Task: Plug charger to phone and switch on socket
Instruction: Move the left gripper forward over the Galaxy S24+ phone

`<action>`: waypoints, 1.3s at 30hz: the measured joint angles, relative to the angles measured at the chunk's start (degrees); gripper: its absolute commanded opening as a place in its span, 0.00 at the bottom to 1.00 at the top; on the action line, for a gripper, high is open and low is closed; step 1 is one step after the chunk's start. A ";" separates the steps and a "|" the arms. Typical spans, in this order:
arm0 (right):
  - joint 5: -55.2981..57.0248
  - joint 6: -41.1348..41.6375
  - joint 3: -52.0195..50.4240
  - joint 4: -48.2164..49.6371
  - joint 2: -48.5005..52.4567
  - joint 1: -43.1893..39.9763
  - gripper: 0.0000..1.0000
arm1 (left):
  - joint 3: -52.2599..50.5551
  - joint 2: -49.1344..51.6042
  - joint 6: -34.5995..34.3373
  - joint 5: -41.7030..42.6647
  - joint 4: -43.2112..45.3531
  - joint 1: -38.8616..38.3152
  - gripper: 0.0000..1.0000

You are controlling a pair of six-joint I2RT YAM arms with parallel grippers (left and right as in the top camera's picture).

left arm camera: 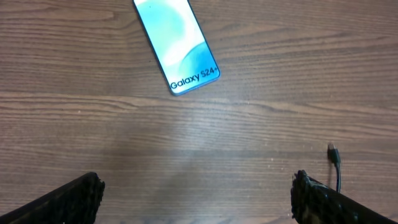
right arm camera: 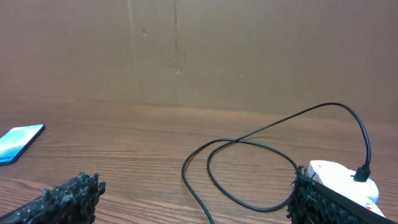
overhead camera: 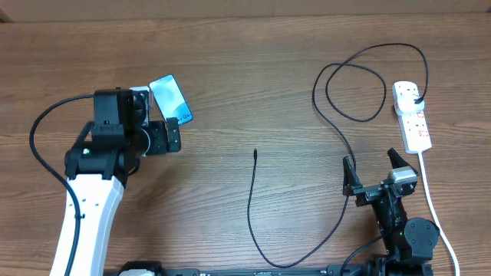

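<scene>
The phone [overhead camera: 170, 98] lies face up at the left, its light-blue screen [left arm camera: 177, 43] reading "Galaxy S24+"; it also shows far left in the right wrist view [right arm camera: 18, 142]. My left gripper [overhead camera: 161, 132] hovers just short of its near end, open and empty [left arm camera: 196, 183]. The charger's connector tip [overhead camera: 255, 154] rests mid-table, near my left gripper's right finger [left arm camera: 333, 149]. Its black cable loops [right arm camera: 336, 104] across to a plug [overhead camera: 416, 100] seated in the white socket [overhead camera: 412, 115] at the right. My right gripper [overhead camera: 374, 170] stands open, raised and near the socket [right arm camera: 339, 177], holding nothing.
A thick white cord [overhead camera: 430, 199] runs from the socket toward the front edge beside my right arm. A brown wall stands behind the table in the right wrist view. The black cable sweeps along the front edge between the two arms.
</scene>
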 measured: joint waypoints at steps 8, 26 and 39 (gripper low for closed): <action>-0.02 0.02 0.00 0.02 0.00 0.00 1.00 | 7.82 9.14 -0.20 0.57 -3.69 -1.22 1.00; -0.02 0.02 0.00 0.02 0.00 0.00 1.00 | 12.52 16.09 -1.51 0.57 -1.84 -4.50 1.00; -0.02 0.00 0.00 0.02 0.00 0.00 1.00 | 12.55 16.09 -1.73 0.55 -1.86 -4.50 1.00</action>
